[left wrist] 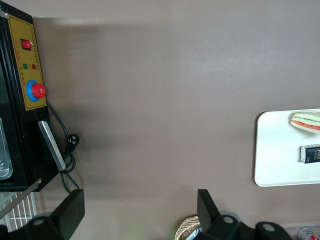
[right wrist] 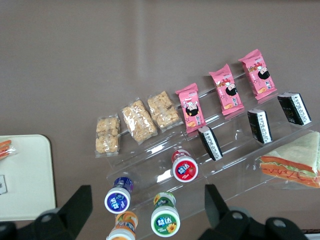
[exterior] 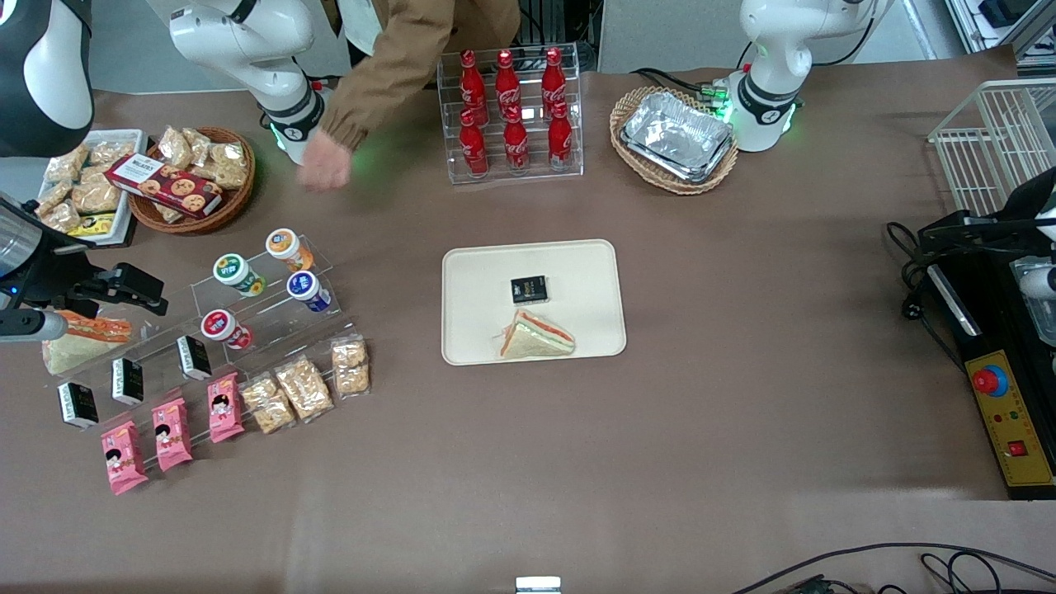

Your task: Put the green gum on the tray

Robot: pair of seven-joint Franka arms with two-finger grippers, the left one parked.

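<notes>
The green gum (exterior: pixel 233 272) is a canister with a dark green ringed white top. It lies on the upper step of a clear acrylic stand, toward the working arm's end of the table. It also shows in the right wrist view (right wrist: pixel 165 220). The cream-beige tray (exterior: pixel 487 280) sits mid-table and holds a wrapped sandwich (exterior: pixel 536 338) and a small black packet (exterior: pixel 529 289). A corner of the tray shows in the right wrist view (right wrist: pixel 25 175). My gripper (right wrist: pixel 145 207) is open and empty, high above the stand, with the green gum seen between its fingers. In the front view the gripper (exterior: pixel 124 289) hangs beside the stand.
Orange (exterior: pixel 285 246), blue (exterior: pixel 305 289) and red (exterior: pixel 221 326) canisters share the stand with snack packs. A person's hand (exterior: pixel 324 169) reaches over the table near a snack basket (exterior: pixel 194 177). A cola rack (exterior: pixel 511 115) and a wicker basket of foil trays (exterior: pixel 675 136) stand farther away.
</notes>
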